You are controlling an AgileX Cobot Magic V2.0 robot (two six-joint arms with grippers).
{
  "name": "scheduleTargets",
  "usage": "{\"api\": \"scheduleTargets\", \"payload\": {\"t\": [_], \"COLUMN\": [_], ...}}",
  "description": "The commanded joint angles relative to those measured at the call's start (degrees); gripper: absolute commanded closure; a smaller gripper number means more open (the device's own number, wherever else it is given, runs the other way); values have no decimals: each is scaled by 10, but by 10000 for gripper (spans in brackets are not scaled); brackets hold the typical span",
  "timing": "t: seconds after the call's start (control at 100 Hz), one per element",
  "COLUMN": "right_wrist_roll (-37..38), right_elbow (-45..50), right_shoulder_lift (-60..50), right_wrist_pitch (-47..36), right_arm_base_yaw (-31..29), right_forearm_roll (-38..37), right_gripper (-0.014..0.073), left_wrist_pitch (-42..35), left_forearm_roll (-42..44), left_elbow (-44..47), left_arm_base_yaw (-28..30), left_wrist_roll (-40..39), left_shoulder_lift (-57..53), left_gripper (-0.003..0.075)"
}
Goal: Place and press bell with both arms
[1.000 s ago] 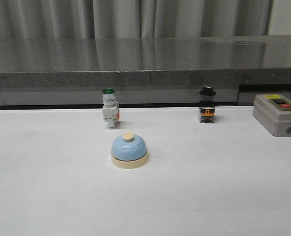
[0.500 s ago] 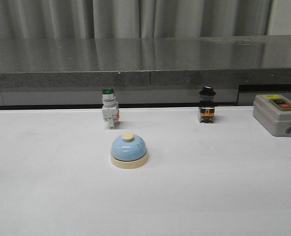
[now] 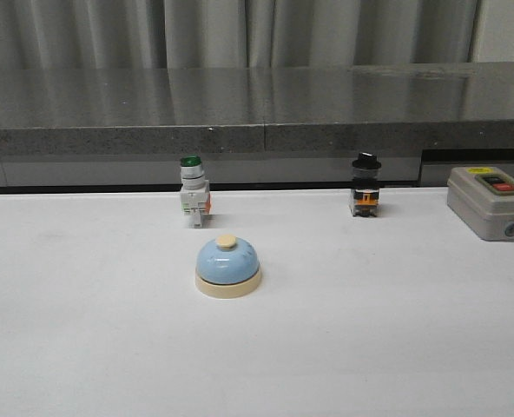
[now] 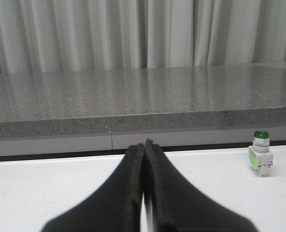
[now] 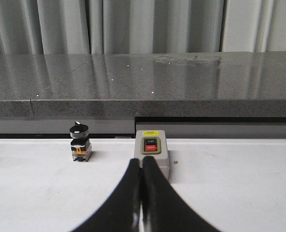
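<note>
The light-blue bell point(image 3: 228, 267), with a cream base and cream button on top, stands upright on the white table, a little left of the middle, in the front view. Neither arm shows in the front view. In the left wrist view my left gripper point(image 4: 144, 144) is shut and empty, well above the table; the bell does not show there. In the right wrist view my right gripper point(image 5: 141, 161) is shut and empty, pointing at the grey box; the bell does not show there either.
A green-capped white switch point(image 3: 193, 201) stands behind the bell; it also shows in the left wrist view point(image 4: 260, 160). A black-knobbed switch point(image 3: 365, 185) stands at the back right. A grey box with a red button point(image 3: 491, 202) sits at the far right. A grey ledge point(image 3: 257, 126) runs along the back.
</note>
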Motion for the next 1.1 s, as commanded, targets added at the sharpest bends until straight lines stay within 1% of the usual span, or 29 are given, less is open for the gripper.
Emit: {"api": "scheduleTargets", "payload": {"t": [0.0,0.68,0.74,0.8,0.86,0.93,1.01,1.09], "right_wrist_roll": [-3,-1,-1,-2,-2,-2,-2,-2], "right_elbow": [0,-6,-24,-49,-88,-129,-172,-208], "right_shoulder_lift": [-7,-5,2,15,38,71,115,152], "right_wrist_pitch": [-48,-34,-6,41,93,129,145,142], "right_arm_base_yaw": [-4,-4,-4,-4,-4,-4,-4,-4], "right_forearm_roll": [-1,3,3,3,3,3,3,3], "right_gripper": [652,652,652,652,652,652,652,652], "left_wrist_pitch": [-41,-41,-41,-41,-41,-41,-41,-41], "left_forearm_roll": [0,0,0,0,0,0,0,0], "left_elbow": [12,12,12,12,12,12,12,12], "left_arm_base_yaw": [0,0,0,0,0,0,0,0], "left_wrist_roll": [-4,-4,-4,-4,-4,-4,-4,-4], "left_shoulder_lift": [-19,-19,-19,-19,-19,-19,-19,-19], "left_gripper": [739,739,739,739,739,739,739,739]}}
